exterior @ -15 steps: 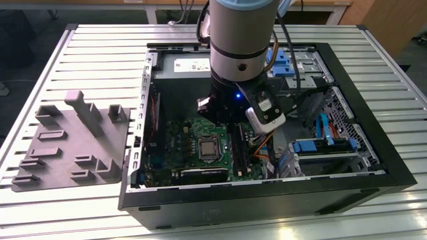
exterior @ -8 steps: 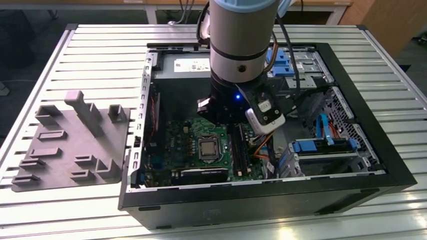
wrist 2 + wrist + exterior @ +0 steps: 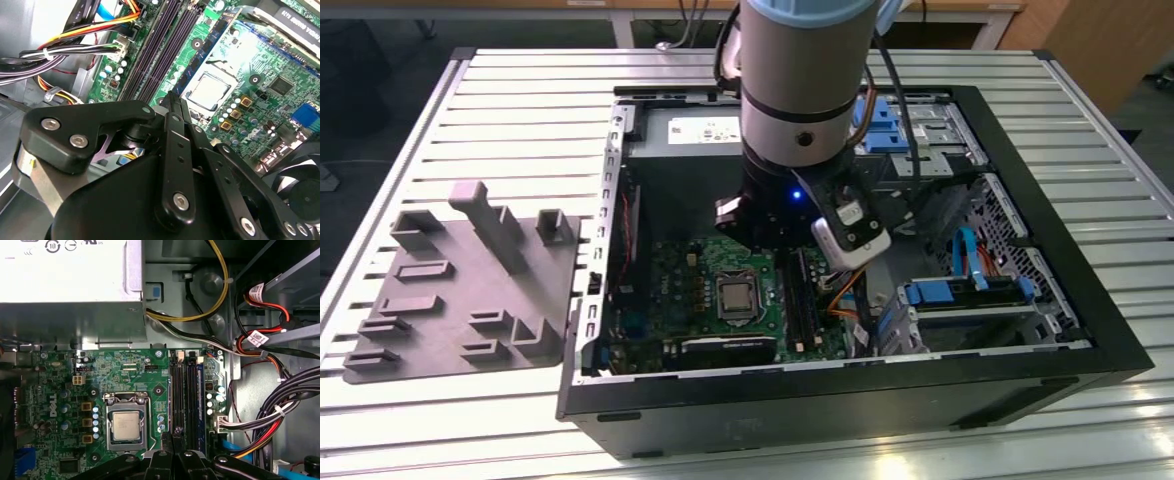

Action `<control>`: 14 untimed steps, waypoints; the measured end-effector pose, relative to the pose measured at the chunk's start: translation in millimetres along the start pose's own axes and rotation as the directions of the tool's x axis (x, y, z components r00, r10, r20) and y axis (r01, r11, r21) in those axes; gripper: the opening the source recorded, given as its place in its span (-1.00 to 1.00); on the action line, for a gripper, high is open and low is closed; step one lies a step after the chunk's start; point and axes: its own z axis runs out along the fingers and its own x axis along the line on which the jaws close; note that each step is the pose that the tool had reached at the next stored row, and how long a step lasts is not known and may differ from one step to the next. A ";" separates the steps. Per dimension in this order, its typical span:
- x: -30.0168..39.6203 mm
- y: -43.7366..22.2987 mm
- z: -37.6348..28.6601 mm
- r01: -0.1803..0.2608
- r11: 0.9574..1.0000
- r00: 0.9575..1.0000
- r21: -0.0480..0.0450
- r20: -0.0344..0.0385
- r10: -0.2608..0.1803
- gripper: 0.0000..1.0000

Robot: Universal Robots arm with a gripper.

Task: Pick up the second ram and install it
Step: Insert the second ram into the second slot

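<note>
My gripper [image 3: 781,248] hangs inside the open computer case [image 3: 1067,300], low over the green motherboard [image 3: 680,275]. In both wrist views its black fingers [image 3: 172,120] meet at the tips, shut, with nothing visible between them. The tips [image 3: 174,437] sit over one end of the row of long black memory slots [image 3: 186,395], beside the silver processor [image 3: 126,424]. In the second wrist view the slots [image 3: 155,55] run away from the fingertips. The second ram is hidden; I cannot make out a stick in any slot.
A grey moulded fixture [image 3: 454,290] lies on the slatted table at the exterior view's left. Bundled cables [image 3: 270,415] crowd the far side of the slots from the processor. A silver power supply [image 3: 65,270] and a drive cage with blue clips [image 3: 974,295] hem the board in.
</note>
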 end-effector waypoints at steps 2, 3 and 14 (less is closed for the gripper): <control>-0.7 0.0 0.2 0.000 1.000 1.000 0.000 0.000 0.000 -0.76; -1.0 0.0 0.4 0.000 1.000 1.000 0.000 0.000 0.000 -0.76; -6.0 0.2 1.5 0.000 1.000 1.000 0.000 0.000 0.000 -0.76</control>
